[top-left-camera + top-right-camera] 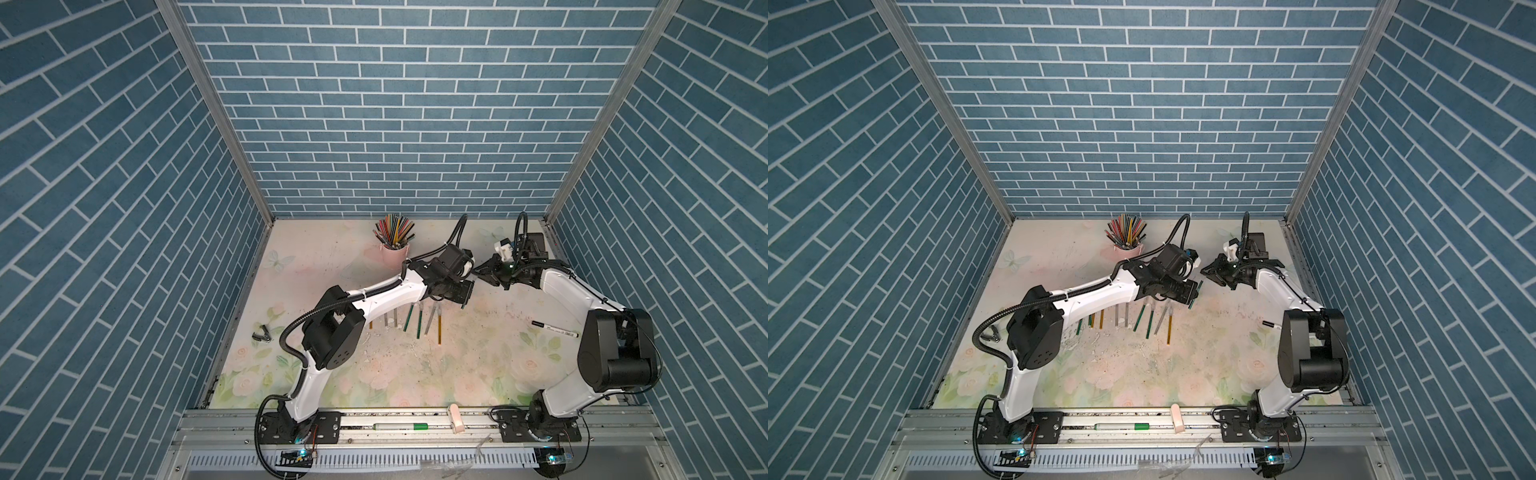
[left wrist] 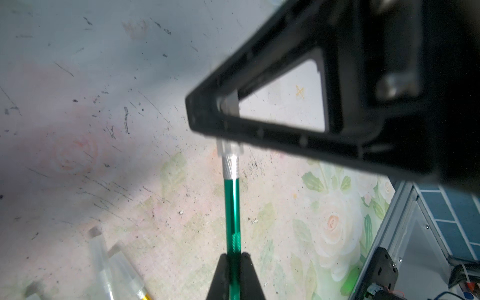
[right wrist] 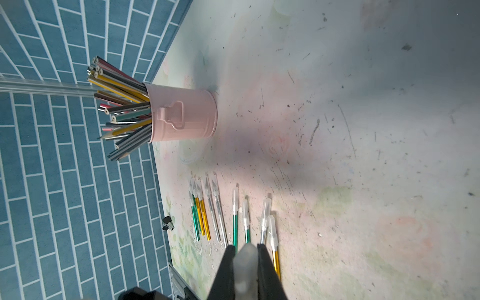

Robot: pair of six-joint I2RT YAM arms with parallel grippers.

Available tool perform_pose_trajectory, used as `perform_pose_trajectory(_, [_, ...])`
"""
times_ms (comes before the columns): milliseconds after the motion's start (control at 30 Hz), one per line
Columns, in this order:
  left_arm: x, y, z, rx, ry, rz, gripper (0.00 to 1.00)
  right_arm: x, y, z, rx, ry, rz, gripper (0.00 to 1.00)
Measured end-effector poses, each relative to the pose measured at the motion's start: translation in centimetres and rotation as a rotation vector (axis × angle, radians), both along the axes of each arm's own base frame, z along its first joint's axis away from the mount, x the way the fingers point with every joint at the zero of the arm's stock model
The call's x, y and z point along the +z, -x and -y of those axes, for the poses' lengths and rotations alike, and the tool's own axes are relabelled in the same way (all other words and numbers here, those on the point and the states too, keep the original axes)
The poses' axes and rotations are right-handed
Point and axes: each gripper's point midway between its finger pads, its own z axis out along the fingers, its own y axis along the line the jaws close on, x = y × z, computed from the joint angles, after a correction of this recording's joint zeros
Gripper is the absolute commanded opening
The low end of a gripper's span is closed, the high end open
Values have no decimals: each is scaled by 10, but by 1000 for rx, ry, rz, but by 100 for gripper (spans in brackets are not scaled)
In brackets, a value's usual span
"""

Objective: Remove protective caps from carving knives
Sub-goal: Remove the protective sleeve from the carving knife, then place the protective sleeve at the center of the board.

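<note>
- One floral tabletop [image 1: 478,353] carries everything. Its middle is bare, which gives both arms room to meet above it.
- Two arms reach inward and face each other in the air: the left arm [image 1: 390,295] and the right arm [image 1: 561,286]. That stance suits a straight pull along one line.
- At the back stands the pink cup [image 1: 394,254] of pencils, well apart from the work and, I judge, no part of it.
- On the tabletop the carving knives lie side by side in a row. The bare-bladed knives [image 3: 201,218] are grouped at one end and four capped knives [image 3: 246,231] lie at the other. It reads as finished ones parted from those still to do.
- Lifted clear of the tabletop is the green knife [image 2: 232,207]. The left fingers [image 2: 224,278] are clenched on its handle, probably to anchor it against the pull.
- Smallest is the protective cap [image 2: 230,148], translucent and seated over the blade tip against the knurled collar. The right fingers [image 3: 266,272] are clenched on it. No gap shows at the collar, so I judge that it has not yet come off.
</note>
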Motion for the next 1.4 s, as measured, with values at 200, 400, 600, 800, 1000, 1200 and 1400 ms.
perform_pose_trajectory(200, [-27,47,-8,-88,-85,-122,0,39,-39,19,-67,22,177,0])
perform_pose_trajectory(400, [-28,50,-10,-96,-93,-136,0,39,-41,23,-73,45,192,0])
perform_pose_trajectory(600, [-29,48,-11,-87,-97,-128,0,21,-31,37,-67,113,135,0])
perform_pose_trajectory(800, [-29,42,-13,-69,-103,-114,0,-14,-4,59,-51,277,2,0])
perform_pose_trajectory(1000, [-27,29,-16,-38,-89,-108,0,-51,18,70,-9,383,-137,0])
perform_pose_trajectory(1200, [-27,22,-20,-18,-83,-109,0,-74,31,70,30,441,-217,3])
perform_pose_trajectory(1400, [-25,18,-19,-11,-71,-106,0,-84,34,71,49,467,-239,20])
